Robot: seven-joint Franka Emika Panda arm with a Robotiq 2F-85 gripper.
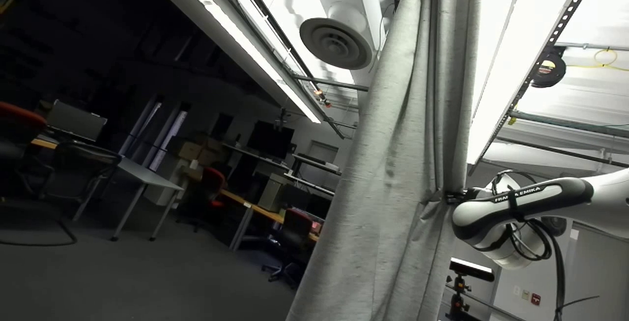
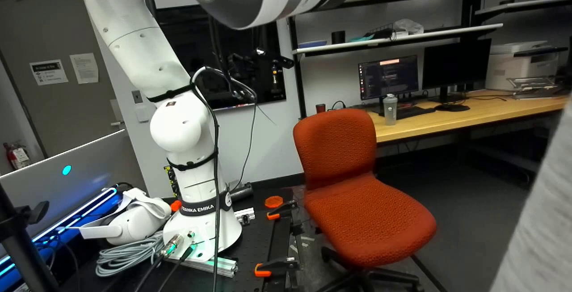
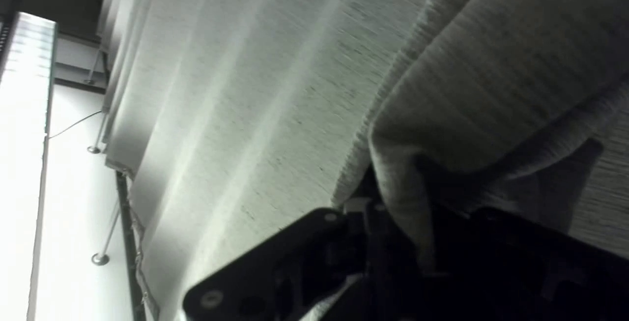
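The black two-fingered gripper clenches a fold of the long grey woven-fabric curtain.
The curtain hangs beside the white robot arm, puckered at the pinch; the step in hand looks like holding it fast, and shifting it would call for a steady, gentle pull.

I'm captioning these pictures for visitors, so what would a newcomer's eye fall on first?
Probably the long grey curtain, running from top to bottom of an exterior view and pinched partway down by the gripper. Next, perhaps, the orange-red chair near the wooden desk in an exterior view and, left of it in the picture, the white robot arm on a black table.
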